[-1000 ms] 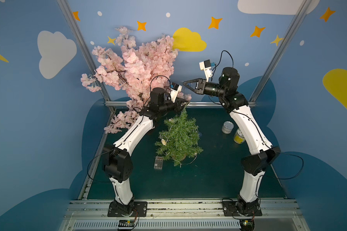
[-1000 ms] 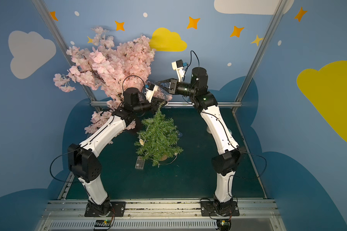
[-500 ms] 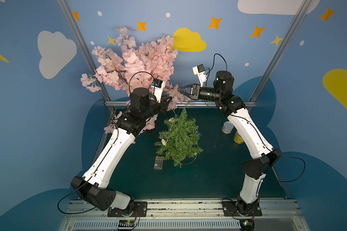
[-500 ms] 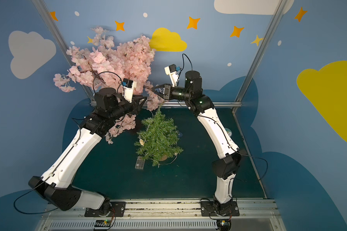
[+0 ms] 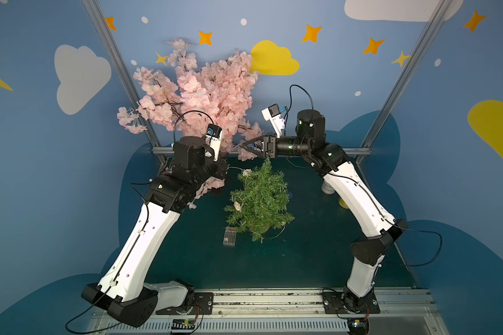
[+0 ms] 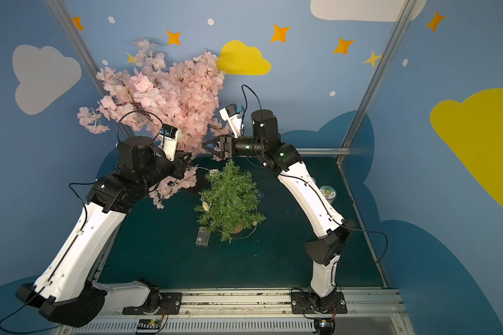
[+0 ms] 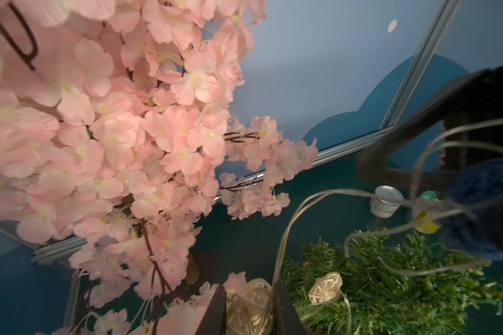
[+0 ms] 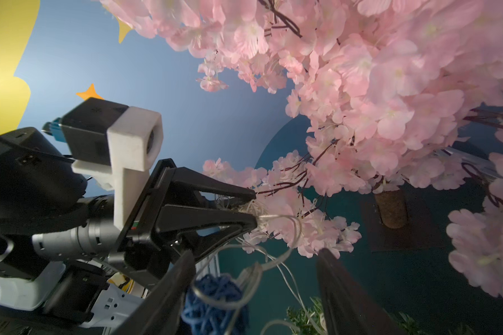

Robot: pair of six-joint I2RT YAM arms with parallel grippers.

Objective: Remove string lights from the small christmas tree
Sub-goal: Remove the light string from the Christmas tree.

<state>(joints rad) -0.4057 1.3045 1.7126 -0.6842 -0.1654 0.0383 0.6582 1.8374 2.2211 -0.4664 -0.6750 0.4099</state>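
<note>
Spreading over the back of the cell, the pink blossom tree [image 5: 204,95] crowds both grippers, with its flowers just behind and above them. Below the two grippers the small christmas tree [image 5: 262,200] stands upright in its pot on the dark table [image 5: 317,261]. Its tip sits just under the right gripper [image 8: 256,253] and a little to the side of the left gripper [image 7: 249,288]. The string lights [image 7: 285,229] are partly draped on this tree and partly lifted off it. Their pale wire climbs from the needles to each gripper and loops loosely between them. The clear battery box [image 5: 229,236] lies flat on the table beside the pot, well below both grippers and on the side nearer the arm bases. The left gripper is clamped narrowly on a cream ball [image 7: 247,307] of the lights, which is pinched between its fingers [image 7: 285,310]. The right gripper stands wide and grips nothing. A blue ball [image 8: 215,301] hangs on its wire in the gap, close against one finger and apart from the other. A second cream ball [image 7: 325,288] rests on the needles just beyond the left gripper's tips.
</note>
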